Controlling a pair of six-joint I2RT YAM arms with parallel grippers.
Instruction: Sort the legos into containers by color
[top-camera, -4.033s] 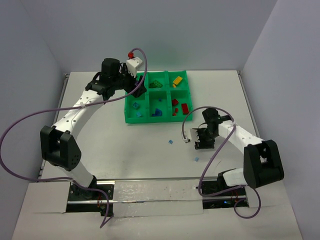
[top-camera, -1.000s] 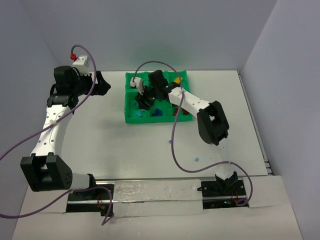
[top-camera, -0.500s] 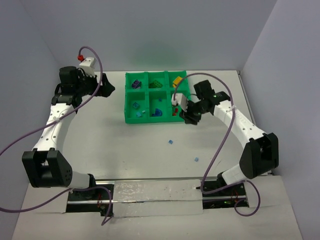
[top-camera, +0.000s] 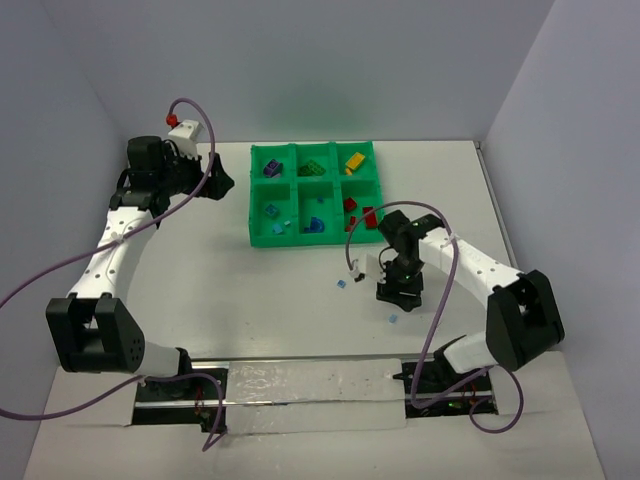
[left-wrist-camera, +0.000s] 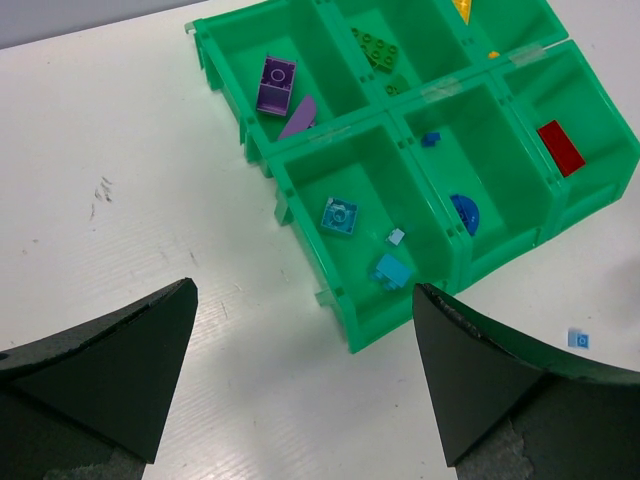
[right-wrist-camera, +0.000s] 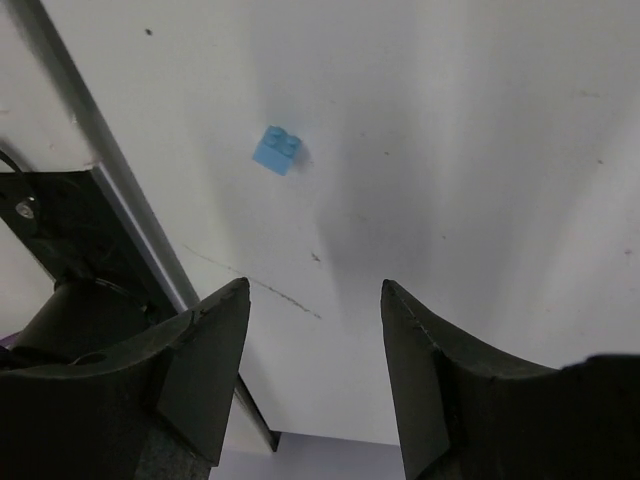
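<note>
The green tray (top-camera: 257, 238) stands at the back middle of the table. Its compartments hold purple (left-wrist-camera: 277, 83), green (left-wrist-camera: 378, 48), yellow (top-camera: 354, 160), light blue (left-wrist-camera: 340, 215), blue (left-wrist-camera: 462, 212) and red (left-wrist-camera: 560, 148) bricks. Two small light blue bricks lie loose on the table, one (top-camera: 342, 284) in front of the tray, one (top-camera: 393, 319) nearer the front; the latter shows in the right wrist view (right-wrist-camera: 277, 150). My right gripper (top-camera: 400, 292) (right-wrist-camera: 315, 290) is open and empty, pointing down between them. My left gripper (top-camera: 218, 180) (left-wrist-camera: 304, 290) is open and empty, left of the tray.
A metal rail (right-wrist-camera: 70, 130) runs along the table's near edge by the arm bases. Purple cables (top-camera: 352, 240) loop from both arms. A wall borders the table on each side.
My right gripper has moved from the tray's right front corner toward the near side, down over the loose light blue bricks. My left arm has shifted slightly.
</note>
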